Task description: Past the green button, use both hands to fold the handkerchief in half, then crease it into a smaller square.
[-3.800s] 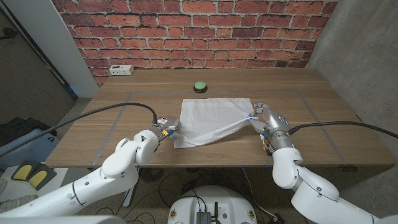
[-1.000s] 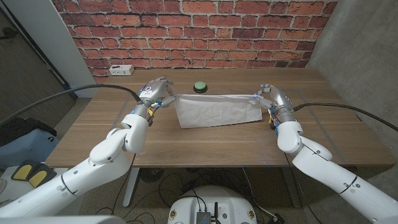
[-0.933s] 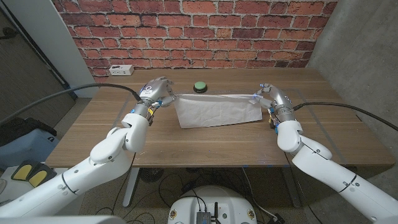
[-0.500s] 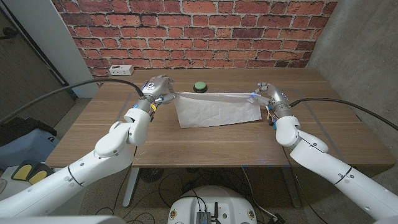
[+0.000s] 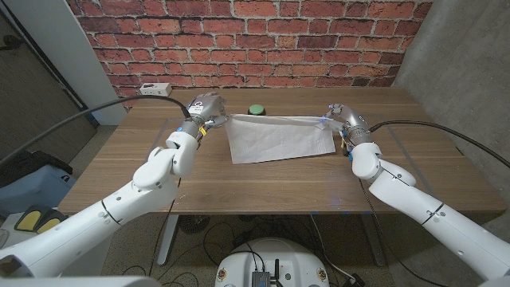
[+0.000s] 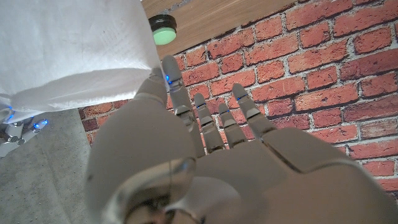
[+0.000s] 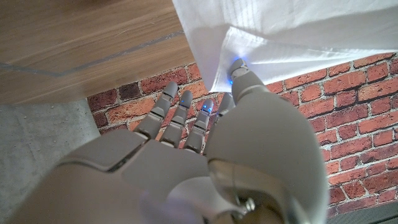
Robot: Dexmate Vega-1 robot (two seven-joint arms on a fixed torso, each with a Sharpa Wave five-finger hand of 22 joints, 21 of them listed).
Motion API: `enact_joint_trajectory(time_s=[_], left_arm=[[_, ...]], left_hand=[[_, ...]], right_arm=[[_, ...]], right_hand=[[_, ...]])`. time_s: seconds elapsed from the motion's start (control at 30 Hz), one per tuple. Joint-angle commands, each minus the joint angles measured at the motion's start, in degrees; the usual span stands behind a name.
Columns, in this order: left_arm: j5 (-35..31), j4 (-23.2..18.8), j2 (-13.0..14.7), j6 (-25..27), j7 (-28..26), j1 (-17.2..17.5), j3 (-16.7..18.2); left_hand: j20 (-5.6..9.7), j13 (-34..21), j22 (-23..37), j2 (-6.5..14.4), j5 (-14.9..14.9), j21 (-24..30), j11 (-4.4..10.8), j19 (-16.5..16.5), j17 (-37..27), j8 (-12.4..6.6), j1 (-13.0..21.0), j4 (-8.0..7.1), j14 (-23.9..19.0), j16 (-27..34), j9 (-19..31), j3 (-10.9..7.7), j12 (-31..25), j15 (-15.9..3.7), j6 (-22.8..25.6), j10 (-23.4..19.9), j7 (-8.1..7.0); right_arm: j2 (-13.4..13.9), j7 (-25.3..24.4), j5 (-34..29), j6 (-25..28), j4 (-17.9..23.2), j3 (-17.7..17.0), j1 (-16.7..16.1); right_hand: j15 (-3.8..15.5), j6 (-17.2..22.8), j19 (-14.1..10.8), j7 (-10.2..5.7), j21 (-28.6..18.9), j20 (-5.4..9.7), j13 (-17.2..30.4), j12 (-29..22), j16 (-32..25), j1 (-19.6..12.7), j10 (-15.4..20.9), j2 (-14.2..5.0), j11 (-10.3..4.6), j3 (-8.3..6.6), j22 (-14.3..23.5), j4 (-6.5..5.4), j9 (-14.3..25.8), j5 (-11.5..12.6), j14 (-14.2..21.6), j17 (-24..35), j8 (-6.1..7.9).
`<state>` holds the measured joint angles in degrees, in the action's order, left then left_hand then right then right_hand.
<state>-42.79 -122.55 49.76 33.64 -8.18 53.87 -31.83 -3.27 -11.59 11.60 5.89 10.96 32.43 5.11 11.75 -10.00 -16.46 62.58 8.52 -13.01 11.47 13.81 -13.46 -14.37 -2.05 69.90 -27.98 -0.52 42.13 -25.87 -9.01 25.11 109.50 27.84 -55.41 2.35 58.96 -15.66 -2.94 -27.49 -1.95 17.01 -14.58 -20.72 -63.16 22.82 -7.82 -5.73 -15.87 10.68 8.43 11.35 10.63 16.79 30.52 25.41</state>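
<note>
head view high over table [image 5: 263, 179]; wrist views close, sharing handkerchief [image 5: 280, 137]

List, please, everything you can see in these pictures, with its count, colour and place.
handkerchief: one, white, mid-table, its far edge lifted and held at both ends
green button: one, green on a black base, just beyond the handkerchief
socket box: one, white, far left table edge by the wall
table: one, brown wood, before a red brick wall
left hand: one, grey, pinching the handkerchief's left end
right hand: one, grey, pinching its right end
</note>
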Motion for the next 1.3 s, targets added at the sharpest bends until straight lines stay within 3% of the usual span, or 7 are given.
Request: enact_joint_trajectory(time_s=[0.03,0.57,1.3], left_arm=[[-2.96,5.45,-3.03,-0.90,2.31,-6.00,-4.34],[-4.52,12.04,-6.94,-1.57,5.09,-11.53,-8.45],[-1.05,16.36,-8.53,0.29,3.71,-11.96,-9.84]], left_hand=[[-0.25,-0.30,0.12,0.00,-0.18,0.38,0.14,0.41,-0.34,0.25,-0.27,-0.19,-0.47,-0.09,0.12,0.17,-0.03,-2.28,0.19,-0.30,-0.20],[-0.15,-0.32,0.10,-0.25,-0.17,0.51,0.21,0.40,-0.33,0.28,-0.45,-0.15,-0.43,-0.23,-0.07,0.25,0.13,-2.32,0.60,-0.29,-0.13],[-0.30,-0.35,0.08,0.47,-0.04,0.61,-0.19,0.05,-0.41,0.95,-0.05,-0.02,-0.66,-0.28,0.01,-0.33,0.45,-2.03,-0.72,-0.12,1.06]], right_arm=[[-0.69,2.04,1.88,-1.90,-5.01,1.29,3.77],[-0.98,6.18,2.56,-2.72,-10.81,4.42,9.41],[-1.43,9.32,2.05,-2.17,-13.28,7.29,13.43]], right_hand=[[3.88,0.63,-0.28,0.17,-0.03,-0.07,0.00,0.27,-0.06,0.39,0.51,0.11,0.26,-0.40,0.14,-0.12,0.11,0.36,0.29,0.30,0.05],[3.52,0.51,-0.06,0.06,0.05,-0.20,-0.18,0.49,-0.07,0.48,0.44,0.15,0.14,-0.56,0.15,-0.06,0.13,0.34,0.11,0.56,-0.06],[3.55,-0.55,0.18,-0.16,0.10,-0.07,-0.41,0.84,-0.52,0.96,0.17,-0.36,0.23,-0.56,0.19,-0.37,0.17,0.19,-0.26,1.41,-0.60]])
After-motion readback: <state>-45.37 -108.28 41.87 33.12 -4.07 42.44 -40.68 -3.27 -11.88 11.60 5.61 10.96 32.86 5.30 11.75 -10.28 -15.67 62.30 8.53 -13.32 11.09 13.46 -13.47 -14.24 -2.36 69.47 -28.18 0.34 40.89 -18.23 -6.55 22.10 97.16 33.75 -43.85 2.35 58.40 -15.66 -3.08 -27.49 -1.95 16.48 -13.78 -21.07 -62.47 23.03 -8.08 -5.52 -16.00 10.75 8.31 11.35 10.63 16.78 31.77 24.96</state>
